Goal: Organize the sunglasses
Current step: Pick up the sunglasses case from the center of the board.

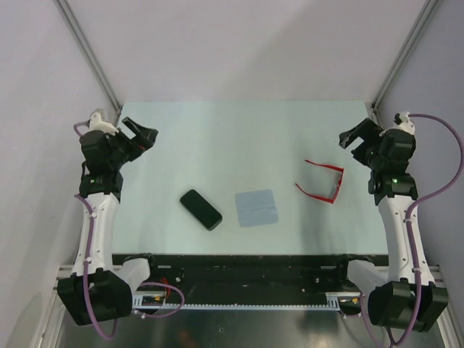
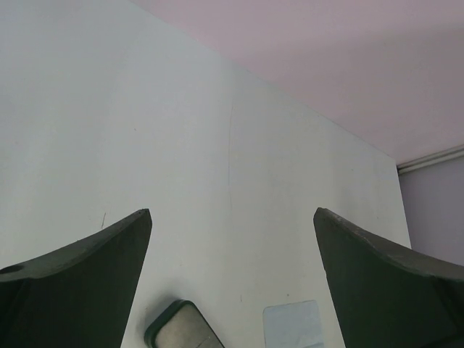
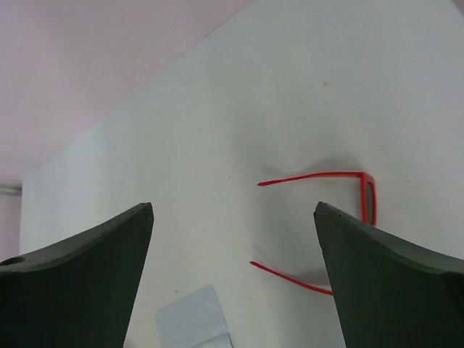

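Resting on the right half of the pale worktop [image 1: 217, 138], the sunglasses [image 1: 321, 181] lie unfolded, with the front of the red frame turned toward the right arm and both thin temple arms spread and pointing toward the middle of the worktop. In the right wrist view the sunglasses [image 3: 369, 201] sit low and to the right, partly hidden behind that tool's right finger, with one temple arm running out to the left above the other.

A grey-blue cloth [image 1: 257, 209] lies flat near the middle of the worktop, left of the sunglasses and apart from them. Just left of the cloth, without touching it, a black case [image 1: 201, 209] lies closed and at a slant.

The left tool [image 1: 145, 135] is held at the far left edge of the worktop with its fingers spread wide and nothing between them; its wrist camera shows the left tool [image 2: 232, 214] gaping over bare surface, with the case [image 2: 181, 330] and cloth [image 2: 292, 324] at the bottom of the view. The right tool [image 1: 355, 138] sits at the far right edge, beyond the sunglasses and clear of them, its fingers likewise parted and holding nothing. From its own camera the right tool [image 3: 232, 209] frames the cloth [image 3: 192, 319] at the lower edge.
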You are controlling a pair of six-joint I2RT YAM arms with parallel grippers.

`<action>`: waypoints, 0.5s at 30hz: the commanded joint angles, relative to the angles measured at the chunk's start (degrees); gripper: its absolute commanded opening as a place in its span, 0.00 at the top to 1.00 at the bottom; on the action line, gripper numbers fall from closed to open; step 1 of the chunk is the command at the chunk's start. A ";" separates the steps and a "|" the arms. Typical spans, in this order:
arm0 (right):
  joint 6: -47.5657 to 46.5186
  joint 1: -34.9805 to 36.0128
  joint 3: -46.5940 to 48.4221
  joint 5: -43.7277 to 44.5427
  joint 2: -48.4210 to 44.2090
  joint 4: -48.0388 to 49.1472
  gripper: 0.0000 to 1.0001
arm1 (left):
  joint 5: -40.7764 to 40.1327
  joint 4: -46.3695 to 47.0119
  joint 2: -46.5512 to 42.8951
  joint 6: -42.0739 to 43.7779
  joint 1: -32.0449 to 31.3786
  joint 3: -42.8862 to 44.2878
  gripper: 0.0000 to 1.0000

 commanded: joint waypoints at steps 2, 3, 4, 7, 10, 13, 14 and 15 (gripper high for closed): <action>-3.31 6.87 1.83 -6.56 0.95 4.60 0.00 | -0.51 1.51 -2.40 -2.81 2.37 1.51 0.00; -4.20 9.44 1.92 -6.12 0.95 5.13 0.00 | 0.02 1.51 -2.40 -3.86 2.81 1.34 0.00; -5.16 12.51 1.92 -4.12 0.95 6.18 0.00 | 0.63 1.51 -1.88 -4.65 3.69 0.81 0.00; -8.68 23.41 1.83 -0.06 1.91 8.55 0.00 | 3.52 1.60 -0.56 -8.43 5.71 -0.85 0.00; -10.97 33.61 1.92 3.28 4.55 10.58 0.00 | 3.37 2.13 0.06 -10.46 6.51 -2.00 0.00; -15.27 44.76 2.27 7.14 8.59 11.55 0.00 | -1.37 2.13 -1.60 -13.09 6.68 -4.45 0.00; -16.59 47.40 2.62 8.46 9.90 11.38 0.00 | -2.34 2.12 -2.04 -13.36 6.68 -4.99 0.00; -17.90 49.87 2.97 10.73 12.53 11.12 0.00 | -2.53 2.12 -2.13 -12.93 6.68 -5.25 0.00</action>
